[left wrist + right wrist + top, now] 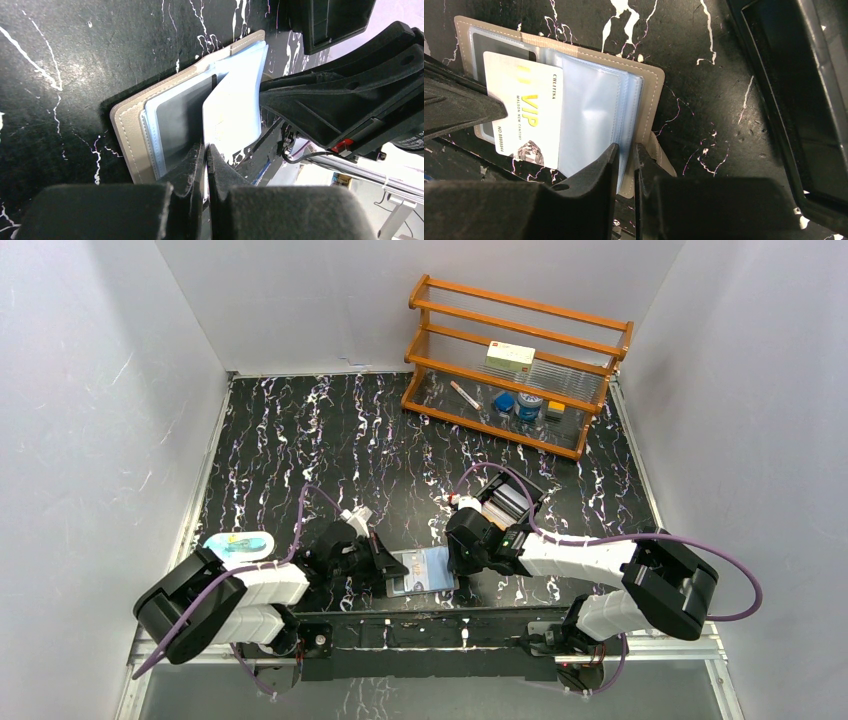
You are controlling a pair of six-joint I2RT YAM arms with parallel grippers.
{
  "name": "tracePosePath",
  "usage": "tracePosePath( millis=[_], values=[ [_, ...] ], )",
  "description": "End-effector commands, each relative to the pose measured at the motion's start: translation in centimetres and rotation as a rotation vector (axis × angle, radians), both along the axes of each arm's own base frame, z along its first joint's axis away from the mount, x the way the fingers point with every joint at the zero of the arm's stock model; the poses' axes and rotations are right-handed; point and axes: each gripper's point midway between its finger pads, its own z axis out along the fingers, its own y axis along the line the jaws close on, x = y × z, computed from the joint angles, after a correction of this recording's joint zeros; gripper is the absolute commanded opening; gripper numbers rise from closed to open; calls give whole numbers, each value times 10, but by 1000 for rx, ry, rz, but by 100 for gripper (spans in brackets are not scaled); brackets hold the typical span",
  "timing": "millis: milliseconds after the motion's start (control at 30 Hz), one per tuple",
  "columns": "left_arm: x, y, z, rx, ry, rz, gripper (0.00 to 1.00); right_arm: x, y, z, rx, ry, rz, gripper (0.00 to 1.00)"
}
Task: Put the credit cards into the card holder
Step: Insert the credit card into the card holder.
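Right wrist: card [526,115] over card holder [651,110]

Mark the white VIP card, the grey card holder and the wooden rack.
white VIP plastic card [526,117], right wrist view, printed face
grey fold-over card holder [650,100], right wrist view, stitched border
orange wooden rack [520,302], top external view, upper rail

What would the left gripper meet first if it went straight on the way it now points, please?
Most likely the card holder: the left gripper, shut on a credit card, points across its open sleeves. Just beyond sits the right gripper, though depth is hard to judge.
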Motion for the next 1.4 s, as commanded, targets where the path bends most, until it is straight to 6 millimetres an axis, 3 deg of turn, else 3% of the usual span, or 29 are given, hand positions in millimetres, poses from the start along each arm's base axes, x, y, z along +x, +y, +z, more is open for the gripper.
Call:
tracePosePath(
  millis=[0,200,933,1367],
  values=[
    [10,10,-9,119,-48,9,0,3,0,0,-2,-21,-14,25],
    [19,5,-7,121,-67,17,0,2,-1,-1,-2,-18,-15,25],
    [-2,-2,-14,37,86,30,0,3,4,-3,17,-8,-35,25],
    [11,-22,-7,47,42,-2,0,5,13,3,47,-5,-29,26]
  ],
)
